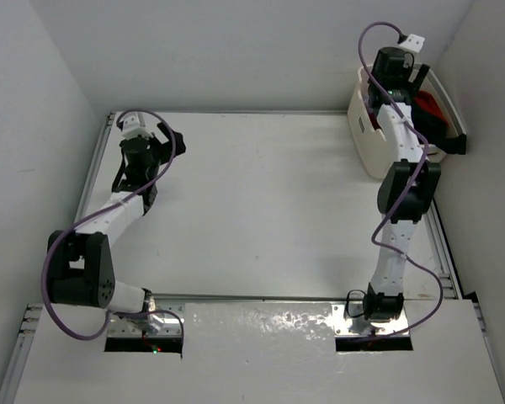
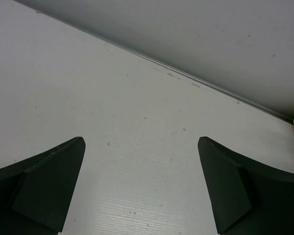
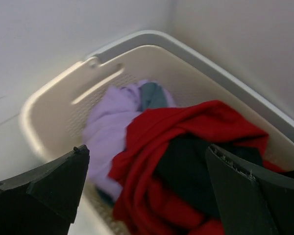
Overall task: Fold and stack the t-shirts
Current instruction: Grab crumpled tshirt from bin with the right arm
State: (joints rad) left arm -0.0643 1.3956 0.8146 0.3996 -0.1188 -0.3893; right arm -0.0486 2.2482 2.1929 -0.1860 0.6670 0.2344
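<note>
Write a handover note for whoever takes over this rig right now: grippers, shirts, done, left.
Left gripper: open, empty, over the table, far left.
Right gripper: open, empty, above the laundry basket, far right corner.
T-shirts: red shirt, black shirt, lavender shirt and teal shirt all crumpled in the basket, red and black uppermost.
Done: nothing folded or stacked.
Left: take out, fold and stack all four.
</note>
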